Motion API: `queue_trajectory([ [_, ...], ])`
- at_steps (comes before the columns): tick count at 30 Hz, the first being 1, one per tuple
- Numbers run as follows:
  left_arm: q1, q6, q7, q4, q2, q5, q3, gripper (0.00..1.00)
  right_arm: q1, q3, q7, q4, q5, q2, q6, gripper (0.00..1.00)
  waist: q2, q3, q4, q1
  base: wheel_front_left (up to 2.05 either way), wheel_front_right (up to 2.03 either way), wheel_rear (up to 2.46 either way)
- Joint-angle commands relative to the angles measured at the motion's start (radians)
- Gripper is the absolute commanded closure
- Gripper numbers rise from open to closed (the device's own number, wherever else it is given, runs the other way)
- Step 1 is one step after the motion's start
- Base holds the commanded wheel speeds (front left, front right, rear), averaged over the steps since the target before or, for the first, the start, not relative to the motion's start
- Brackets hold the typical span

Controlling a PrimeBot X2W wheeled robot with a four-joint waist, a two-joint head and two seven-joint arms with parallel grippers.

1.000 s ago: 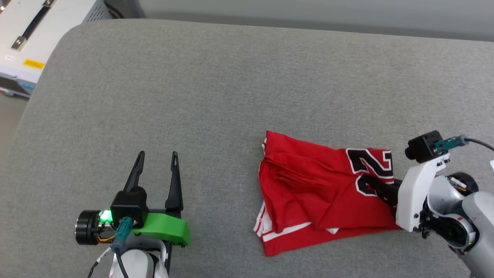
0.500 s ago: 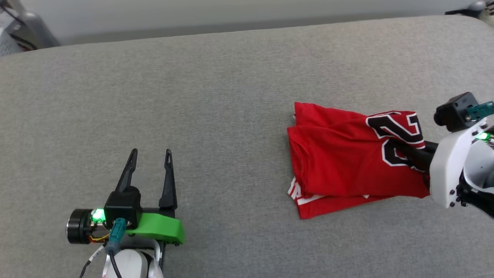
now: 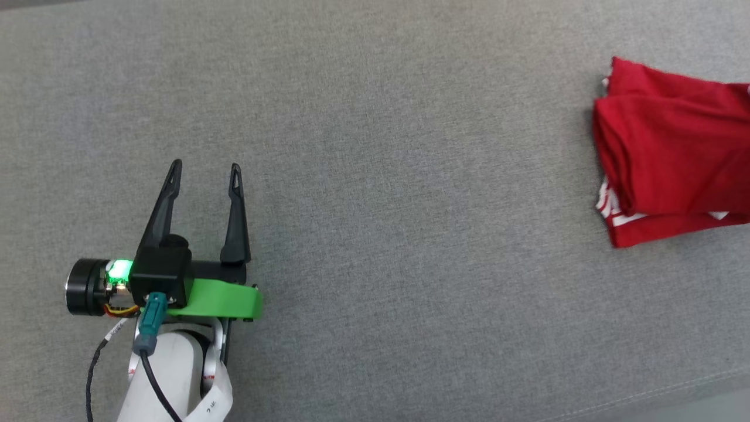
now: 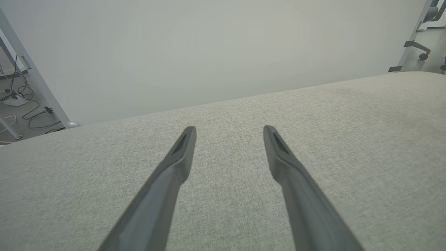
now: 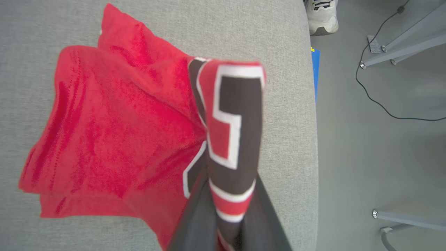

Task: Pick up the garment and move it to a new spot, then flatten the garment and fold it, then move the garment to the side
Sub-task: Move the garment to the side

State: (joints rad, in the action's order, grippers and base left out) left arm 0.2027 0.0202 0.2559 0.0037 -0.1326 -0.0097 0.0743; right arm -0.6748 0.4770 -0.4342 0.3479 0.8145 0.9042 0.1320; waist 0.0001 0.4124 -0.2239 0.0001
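Head view has swung since a second ago: the whole picture shifted, so that is camera motion. The red jersey-style garment with black white-edged number print (image 3: 674,152) used to sit mid-right and now runs off the right edge. The gap between it and the left gripper (image 3: 205,166) is wider than before. The fold looks much the same, with the white-striped trim peeking out at the lower left corner.

Garment lies bunched on the grey woven upholstered surface (image 3: 410,176), close to that surface's edge in the right wrist view, with grey floor (image 5: 383,139) beyond it.

Right gripper (image 5: 230,181): fingers clamped tight on a pinch of the garment (image 5: 115,122) at the number print. That fold stands up between the fingers and the rest drapes away to the left of that view.

Left gripper (image 4: 229,128): fingers spread wide, holding nothing, over bare surface (image 4: 348,139) and pointing up the head view toward a pale wall (image 4: 209,52). Pale forearm enters from the bottom edge. The gripper is clear of the surface.

A light sneaker (image 5: 322,17) shows on the floor.
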Motion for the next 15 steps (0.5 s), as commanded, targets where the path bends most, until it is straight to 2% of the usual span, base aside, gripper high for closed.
queue_trajectory([
  [1, 0.028, -0.007, 0.006, -0.012, -0.012, 0.009, -0.001, 0.0, -0.036, -0.006, 0.005, 0.038, -0.02, 0.007, -0.001, 1.0, -0.0001, 0.099, 0.008, -0.0001, 0.0, 0.0, 0.0],
  [9, 0.08, -0.002, 0.006, -0.054, -0.028, 0.019, 0.007, 0.0, -0.17, -0.07, 0.048, 0.292, -0.097, 0.014, -0.001, 1.0, -0.0001, 0.184, 0.04, -0.0001, 0.0, 0.0, 0.0],
  [14, 0.08, 0.009, 0.006, -0.069, -0.031, 0.022, 0.009, 0.0, -0.22, -0.105, 0.115, 0.402, -0.134, -0.032, -0.001, 1.0, -0.0001, 0.19, 0.041, -0.0001, 0.0, 0.0, 0.0],
  [15, 0.079, 0.01, 0.006, -0.068, -0.032, 0.02, 0.009, 0.0, -0.224, -0.112, 0.124, 0.422, -0.139, -0.043, -0.001, 0.61, -0.0001, 0.186, 0.041, -0.0001, 0.0, 0.0, 0.0],
])
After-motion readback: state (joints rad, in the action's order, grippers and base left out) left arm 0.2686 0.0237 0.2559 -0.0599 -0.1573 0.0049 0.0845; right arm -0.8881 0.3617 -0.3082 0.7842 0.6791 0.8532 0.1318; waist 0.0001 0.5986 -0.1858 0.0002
